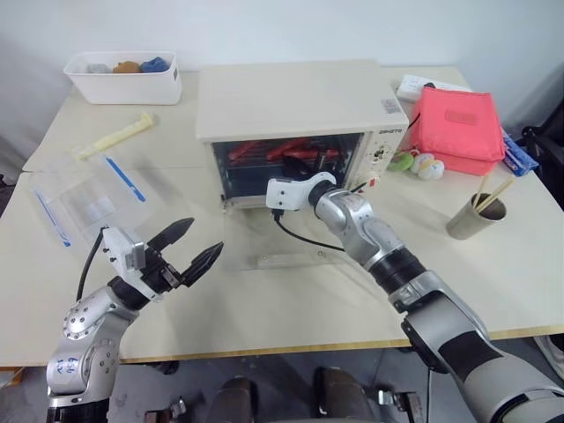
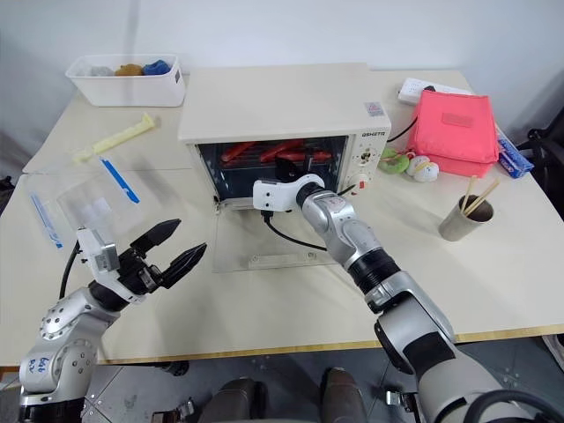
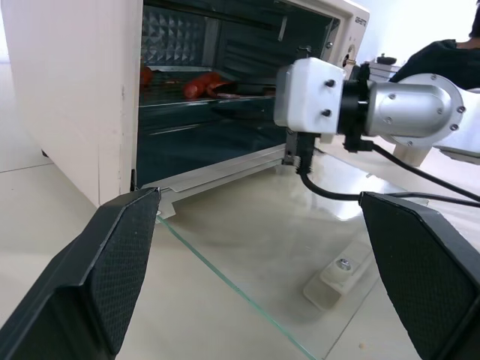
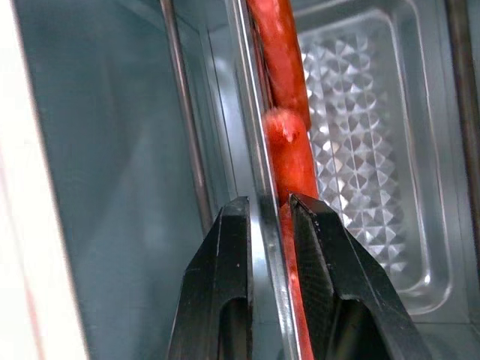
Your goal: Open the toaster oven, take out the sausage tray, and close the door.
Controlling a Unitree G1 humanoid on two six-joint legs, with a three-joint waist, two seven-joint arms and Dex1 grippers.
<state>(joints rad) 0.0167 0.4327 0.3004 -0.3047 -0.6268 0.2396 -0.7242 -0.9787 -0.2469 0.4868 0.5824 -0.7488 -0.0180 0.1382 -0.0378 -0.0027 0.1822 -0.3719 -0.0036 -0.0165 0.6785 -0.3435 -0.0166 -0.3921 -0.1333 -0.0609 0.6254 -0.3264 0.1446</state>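
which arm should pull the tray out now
Right. Its gripper is already inside the open oven, fingers closed on the rim of the sausage tray. The left gripper hangs open over the table in front of the lowered door, away from the tray.

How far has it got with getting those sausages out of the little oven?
Done: the door lies folded down flat. In hand: the right gripper pinches the sausage tray rim inside the toaster oven. Left: pulling the tray out and closing the door. The left gripper waits open.
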